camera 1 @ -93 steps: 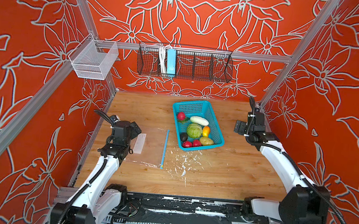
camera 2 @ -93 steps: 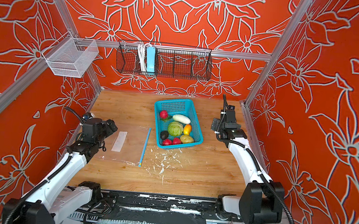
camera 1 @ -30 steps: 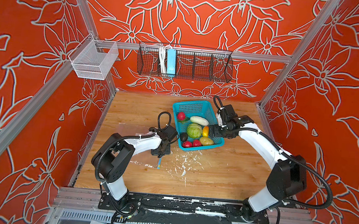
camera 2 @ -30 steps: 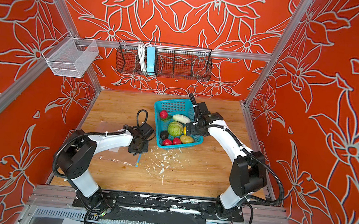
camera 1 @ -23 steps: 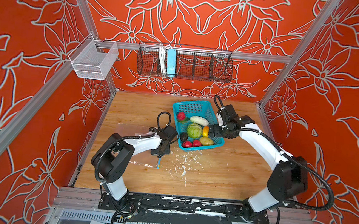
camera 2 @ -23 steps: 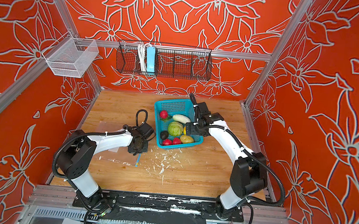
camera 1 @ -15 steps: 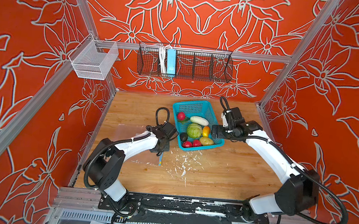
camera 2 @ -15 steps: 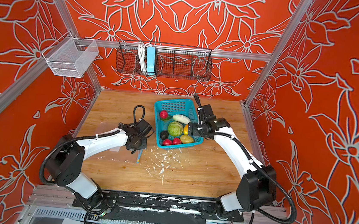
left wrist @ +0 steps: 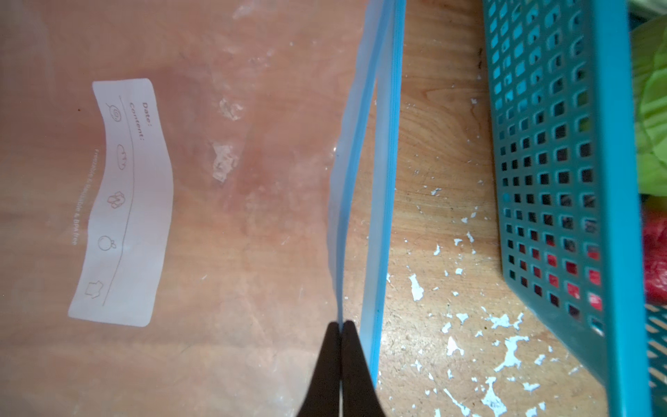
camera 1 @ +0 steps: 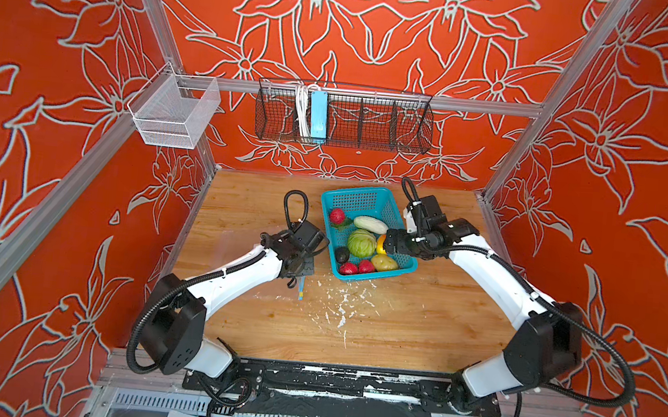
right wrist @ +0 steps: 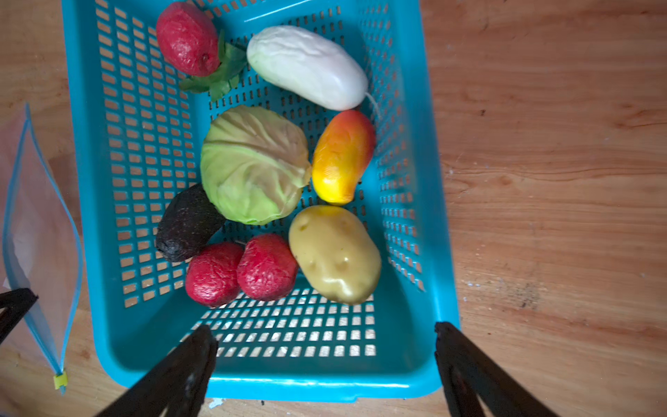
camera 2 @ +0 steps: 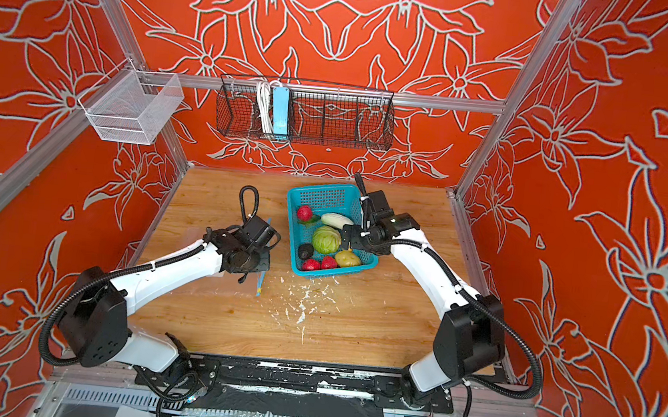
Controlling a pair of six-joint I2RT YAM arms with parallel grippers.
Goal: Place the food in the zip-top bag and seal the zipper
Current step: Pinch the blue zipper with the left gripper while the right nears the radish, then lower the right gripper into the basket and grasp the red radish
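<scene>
Lying just beside the teal basket (right wrist: 325, 379), the clear zip-top bag (left wrist: 234, 224) bore a white label (left wrist: 122, 202); the left gripper (left wrist: 341, 325) pinched one seemingly raised lip of its blue zipper (left wrist: 384, 180). The right gripper (right wrist: 321, 326) gaped empty over the basket's food (right wrist: 252, 162).

Zip-top bag (left wrist: 234, 234) label (left wrist: 122, 202): "Date:"; "Content:"

The basket (right wrist: 415, 216) is open from above, under the spread right tool (right wrist: 323, 330) — but cabbage (right wrist: 252, 162), mango (right wrist: 343, 155) and potato (right wrist: 335, 252) crowd together, leaving tight gaps. A bare strip of table (left wrist: 440, 180) lies between basket and bag (left wrist: 234, 216); the left tool (left wrist: 341, 325) holds one lip up — only a narrow mouth.
</scene>
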